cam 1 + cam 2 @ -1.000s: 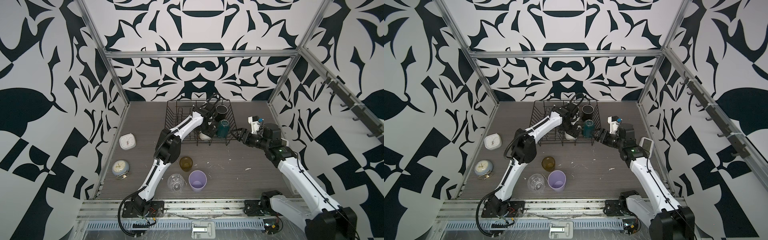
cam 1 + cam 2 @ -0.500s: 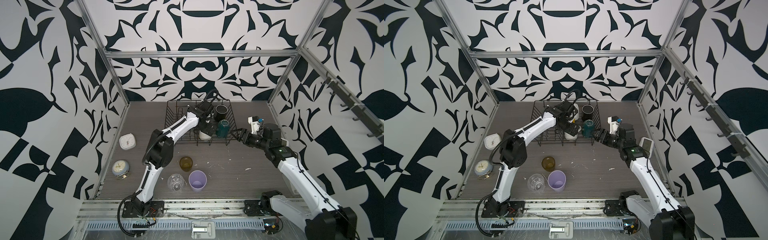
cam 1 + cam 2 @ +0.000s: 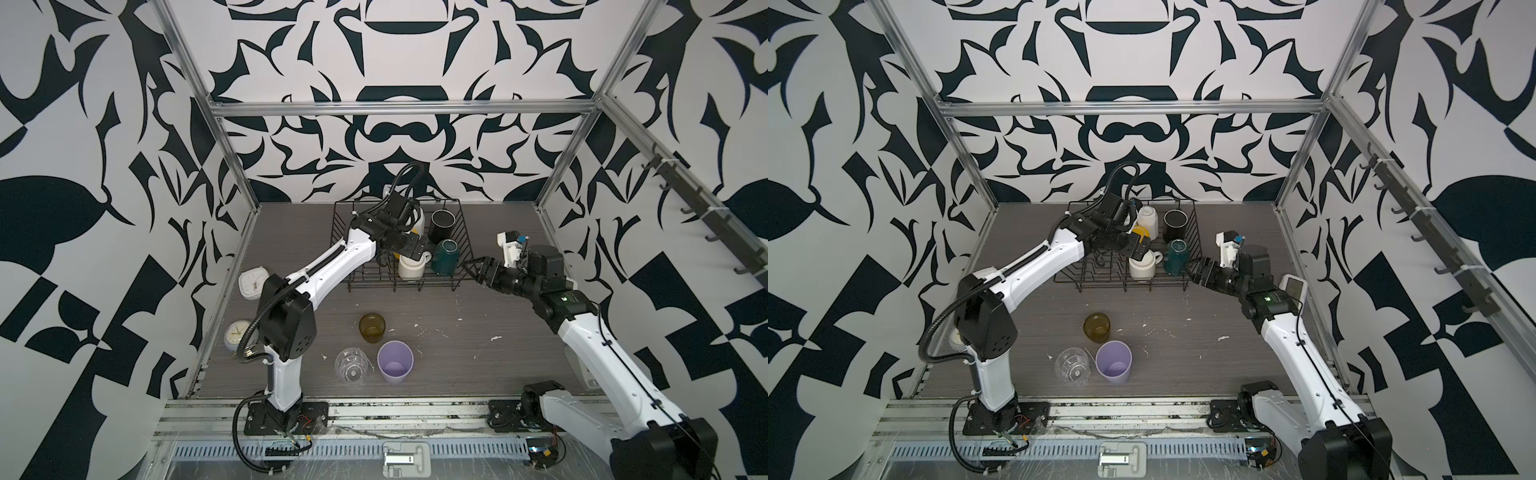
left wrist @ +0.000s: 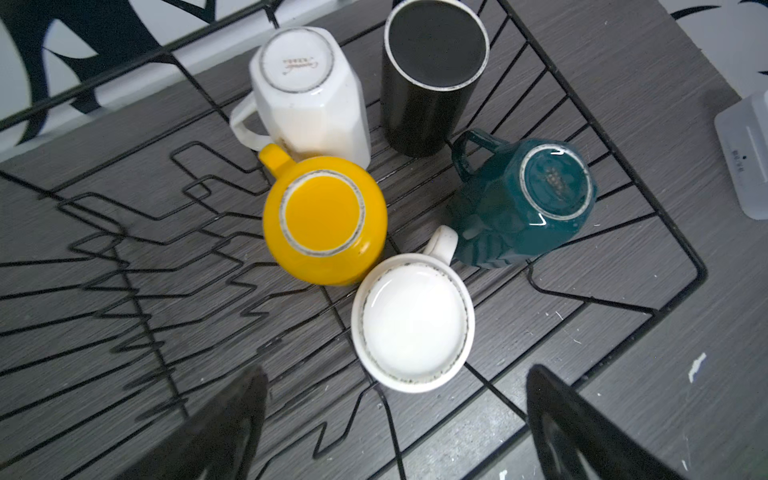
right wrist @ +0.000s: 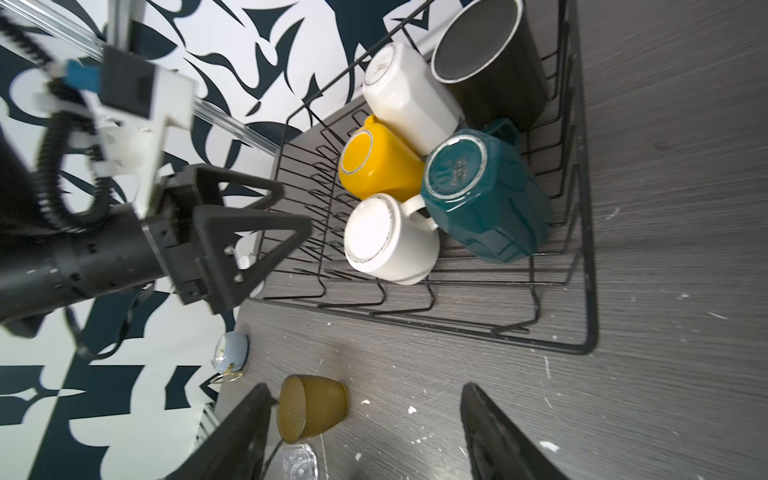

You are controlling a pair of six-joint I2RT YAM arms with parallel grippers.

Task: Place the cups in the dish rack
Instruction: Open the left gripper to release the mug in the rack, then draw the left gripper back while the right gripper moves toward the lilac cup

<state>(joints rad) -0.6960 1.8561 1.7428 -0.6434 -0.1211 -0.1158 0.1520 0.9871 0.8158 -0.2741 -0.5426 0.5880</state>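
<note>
While the left gripper (image 4: 397, 368) and right gripper (image 5: 365, 388) gape empty, five mugs (image 4: 324, 216) crowd the wire dish rack (image 4: 702, 270).

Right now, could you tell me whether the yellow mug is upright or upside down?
Upside down: the yellow mug shows its ringed base facing up, and it sits inside the rack.

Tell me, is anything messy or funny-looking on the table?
Yes: small white flecks are scattered over the grey table in front of the dish rack, like crumbs or chipped paint. Nothing looks spilled or broken.
</note>
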